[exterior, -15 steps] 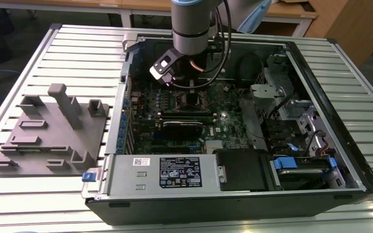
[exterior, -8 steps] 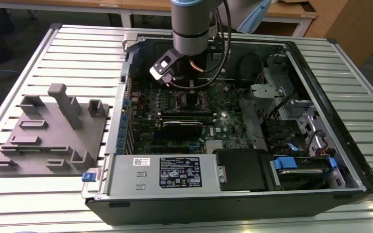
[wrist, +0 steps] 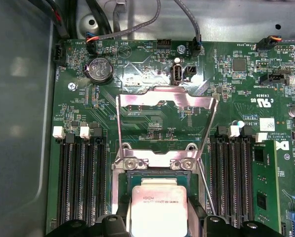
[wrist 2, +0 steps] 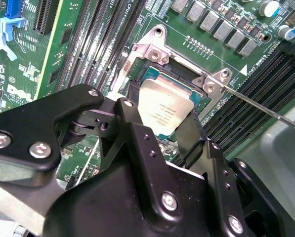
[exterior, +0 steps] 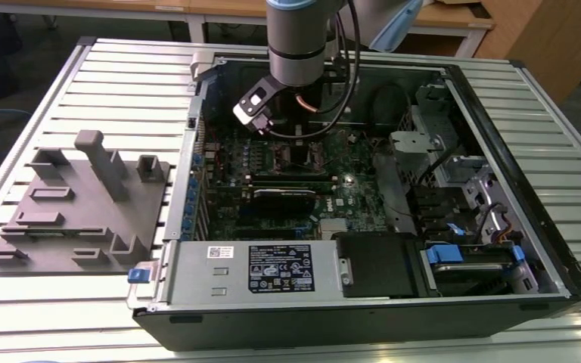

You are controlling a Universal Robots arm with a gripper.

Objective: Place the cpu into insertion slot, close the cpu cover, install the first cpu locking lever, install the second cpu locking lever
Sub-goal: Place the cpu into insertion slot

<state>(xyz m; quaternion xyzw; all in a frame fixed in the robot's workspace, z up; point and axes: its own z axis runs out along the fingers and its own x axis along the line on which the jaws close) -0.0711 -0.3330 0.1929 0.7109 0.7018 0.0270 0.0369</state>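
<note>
The cpu (wrist: pixel 157 210), a small square chip with a dull silver top, lies level in or just above the insertion slot (wrist: pixel 127 180), whose green border and silvery rim show around it. My gripper (wrist: pixel 159 222) is shut on the cpu, with a black finger (wrist 2: pixel 132 123) pressed against each of two opposite edges. The cpu cover (wrist: pixel 167 106) stands swung up and open behind the slot. A thin locking lever (wrist 2: pixel 266 106) sticks out free beside the slot. In the exterior view the arm (exterior: pixel 296 60) reaches down into the open computer case over the slot.
Long black memory slots (wrist: pixel 80 182) run along both sides of the socket. A coin battery (wrist: pixel 100 68) and cable plugs sit behind the cover. The power supply (exterior: pixel 260 268) lies at the case's front. A grey fixture (exterior: pixel 79 200) rests on the slatted table.
</note>
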